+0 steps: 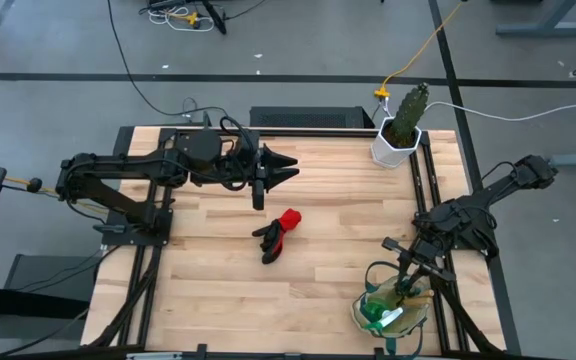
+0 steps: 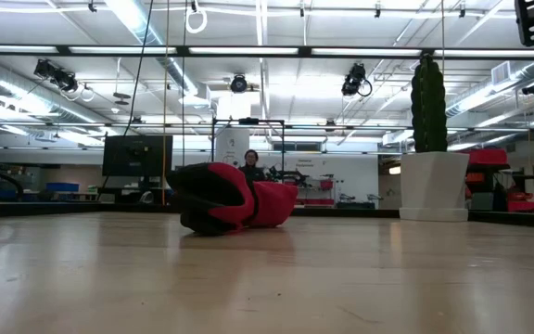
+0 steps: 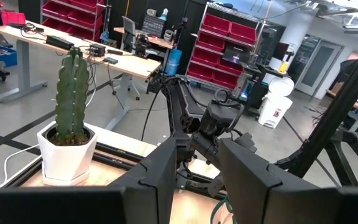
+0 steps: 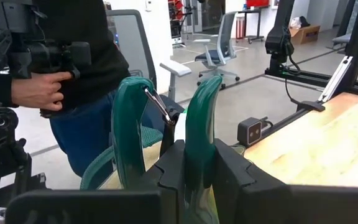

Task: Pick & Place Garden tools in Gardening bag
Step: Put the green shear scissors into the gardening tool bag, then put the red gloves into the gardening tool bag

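Observation:
The red-and-black gloves (image 1: 278, 232) lie on the wooden table near its middle and also show in the low view (image 2: 235, 199). The beige gardening bag (image 1: 360, 310) stands at the table's near right, with the green-and-white spray bottle (image 1: 383, 318) inside. My right gripper (image 1: 415, 262) is over the bag, shut on the teal-handled pruners (image 4: 129, 124). My left gripper (image 1: 286, 168) is open and empty above the table's far middle, beyond the gloves. I see no trowel. My right gripper pinches one teal handle of the pruners (image 4: 197, 146) between its two fingers. The other handle (image 4: 128, 130) stands free beside the fingers. Both handles reach out past the fingertips, along the fingers. The gripper points nearly level toward the table's near edge, over the bag's opening.
A green cactus in a white pot (image 1: 400, 135) stands at the table's far right corner. A person (image 4: 73, 74) stands beyond the table's near edge, hands on a device. Bare wood lies between the gloves and the bag.

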Robot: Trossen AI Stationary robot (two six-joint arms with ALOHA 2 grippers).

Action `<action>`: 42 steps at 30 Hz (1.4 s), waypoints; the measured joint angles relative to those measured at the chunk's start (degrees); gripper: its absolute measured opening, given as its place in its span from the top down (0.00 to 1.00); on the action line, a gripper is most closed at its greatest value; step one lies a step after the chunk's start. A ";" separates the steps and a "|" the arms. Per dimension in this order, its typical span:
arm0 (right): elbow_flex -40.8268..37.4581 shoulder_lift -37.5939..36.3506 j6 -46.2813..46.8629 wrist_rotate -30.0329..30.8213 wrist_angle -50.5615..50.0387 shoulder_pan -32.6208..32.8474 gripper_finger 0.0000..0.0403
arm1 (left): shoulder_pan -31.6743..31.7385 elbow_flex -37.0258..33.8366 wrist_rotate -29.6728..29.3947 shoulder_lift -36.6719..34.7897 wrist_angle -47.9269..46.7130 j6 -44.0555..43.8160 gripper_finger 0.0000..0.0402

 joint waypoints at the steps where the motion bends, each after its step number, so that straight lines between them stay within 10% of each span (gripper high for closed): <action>1: 0.00 0.08 0.07 0.00 0.00 0.00 0.86 | -0.02 0.00 0.00 0.00 0.00 0.00 0.68; 21: -0.01 3.79 7.09 6.03 1.16 -0.02 0.50 | -0.04 0.00 0.00 0.00 -0.02 -0.02 0.68; 42: 0.00 3.76 12.03 11.28 7.28 -0.34 0.48 | -0.04 0.00 0.00 0.00 -0.02 0.04 0.68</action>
